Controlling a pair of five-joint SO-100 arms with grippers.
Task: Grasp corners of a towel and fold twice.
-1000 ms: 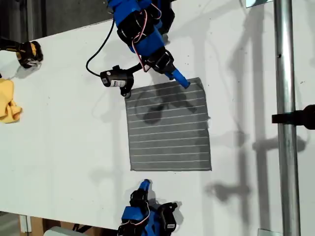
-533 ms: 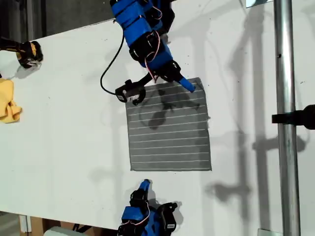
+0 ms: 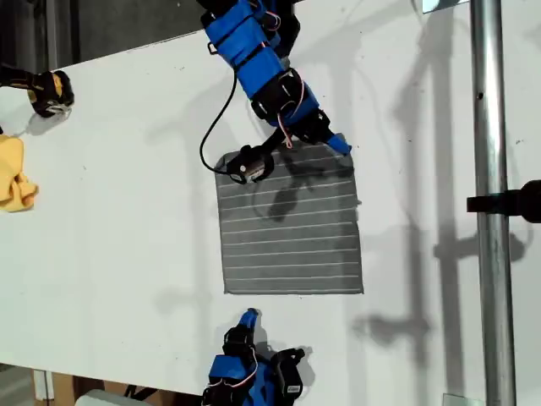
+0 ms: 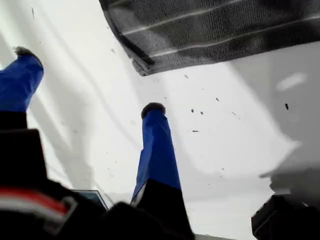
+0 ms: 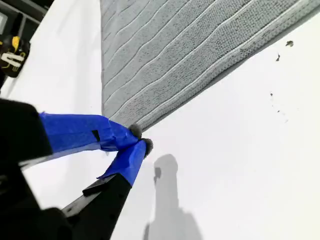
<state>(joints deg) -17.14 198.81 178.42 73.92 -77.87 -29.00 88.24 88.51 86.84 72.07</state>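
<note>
The grey striped towel (image 3: 292, 220) lies flat on the white table (image 3: 110, 254). My first gripper (image 3: 337, 145) reaches from the top of the exterior view to the towel's corner at the upper right of that view. It is open, and its blue fingers (image 4: 156, 145) stand apart over bare table just short of that corner (image 4: 143, 67). Nothing is between them. My second gripper (image 3: 247, 319) rests near the bottom edge of the exterior view, shut and empty (image 5: 140, 141). Its tips hover just above the table beside the towel's nearest corner (image 5: 112, 112).
A small yellow cloth (image 3: 15, 178) and a black and yellow object (image 3: 49, 91) lie at the exterior view's left edge. A metal pole (image 3: 490, 211) with a black clamp (image 3: 511, 201) runs down the exterior view's right. A black cable (image 3: 213, 127) loops from the first arm.
The first arm has swung toward the exterior view's right, bringing its gripper to the towel's upper right corner, and its wrist camera now hangs over the towel. The second arm has not moved.
</note>
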